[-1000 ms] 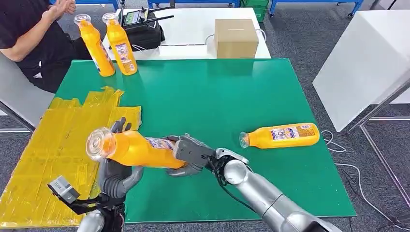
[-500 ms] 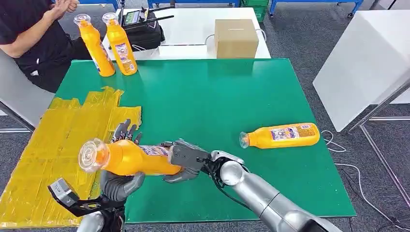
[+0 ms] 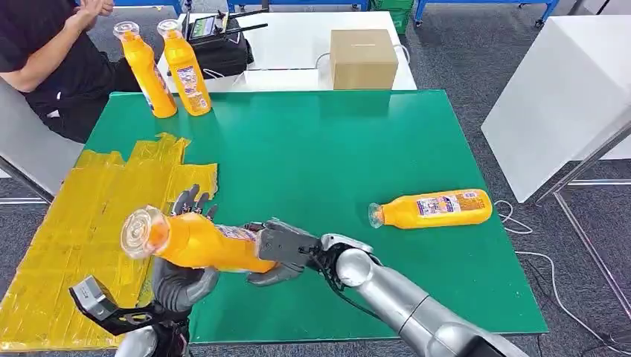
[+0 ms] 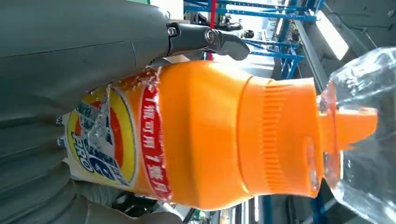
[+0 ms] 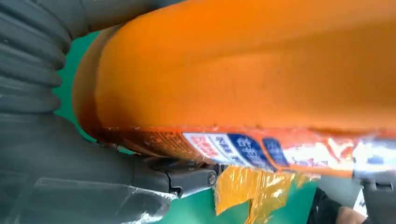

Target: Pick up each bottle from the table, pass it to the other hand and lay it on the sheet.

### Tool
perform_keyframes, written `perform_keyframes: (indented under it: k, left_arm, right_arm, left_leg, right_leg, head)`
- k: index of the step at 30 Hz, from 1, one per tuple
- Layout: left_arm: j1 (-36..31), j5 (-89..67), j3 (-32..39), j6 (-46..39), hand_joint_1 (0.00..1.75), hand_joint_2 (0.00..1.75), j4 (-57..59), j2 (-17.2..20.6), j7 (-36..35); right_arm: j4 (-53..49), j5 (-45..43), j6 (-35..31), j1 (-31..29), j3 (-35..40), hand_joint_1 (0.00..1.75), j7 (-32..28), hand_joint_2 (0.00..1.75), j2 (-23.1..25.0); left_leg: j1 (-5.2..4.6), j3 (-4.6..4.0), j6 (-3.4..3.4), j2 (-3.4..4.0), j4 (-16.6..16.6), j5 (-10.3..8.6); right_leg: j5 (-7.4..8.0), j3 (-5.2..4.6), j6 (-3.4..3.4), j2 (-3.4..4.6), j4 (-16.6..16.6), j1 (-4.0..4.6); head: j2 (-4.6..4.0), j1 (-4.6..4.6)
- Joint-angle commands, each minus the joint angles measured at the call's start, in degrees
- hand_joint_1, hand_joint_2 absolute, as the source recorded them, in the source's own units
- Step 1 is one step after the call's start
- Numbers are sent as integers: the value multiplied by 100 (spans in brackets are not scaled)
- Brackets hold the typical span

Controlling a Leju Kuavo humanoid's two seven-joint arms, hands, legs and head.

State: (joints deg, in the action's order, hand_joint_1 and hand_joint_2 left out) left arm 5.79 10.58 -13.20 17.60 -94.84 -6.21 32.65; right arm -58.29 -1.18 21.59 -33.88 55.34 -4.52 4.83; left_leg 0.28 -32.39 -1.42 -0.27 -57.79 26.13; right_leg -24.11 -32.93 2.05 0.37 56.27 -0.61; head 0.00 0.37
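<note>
Bare yellow sheet (image 3: 82, 216) beside the left hand (image 3: 182, 275); two upright bottles (image 3: 167, 68) (far corner) stand close together.

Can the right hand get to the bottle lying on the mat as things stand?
Probably not yet: the right hand grips the base of the held bottle, with the left hand under it. The green mat toward the lying bottle looks bare.
</note>
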Motion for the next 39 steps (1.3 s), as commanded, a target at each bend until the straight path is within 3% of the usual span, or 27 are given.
perform_keyframes:
  k: [1, 2, 39]
  left_arm:
    - [-346, -74, -100, 90, 155, 175, 218, 114, -179]
    - [-374, -94, -123, 115, 175, 175, 214, 150, -139]
    - [-369, -102, -123, 116, 175, 175, 220, 156, -130]
  right_arm:
    - [155, -37, 56, -318, 702, 175, 302, 175, 161]
    - [140, -66, 61, -343, 724, 175, 297, 175, 156]
    - [142, -78, 68, -355, 719, 175, 296, 175, 145]
  left_leg:
    - [4, 9, 6, 4, -1, 5]
    - [4, 6, 5, 3, 0, 3]
    - [5, 17, 6, 1, 3, 6]
  right_leg:
    - [-4, 8, -7, 0, 1, 5]
    - [-2, 5, -6, -1, 0, 5]
    - [-6, 17, -7, -6, -4, 6]
  head:
    - [0, 0]
    - [0, -2]
    - [0, 0]
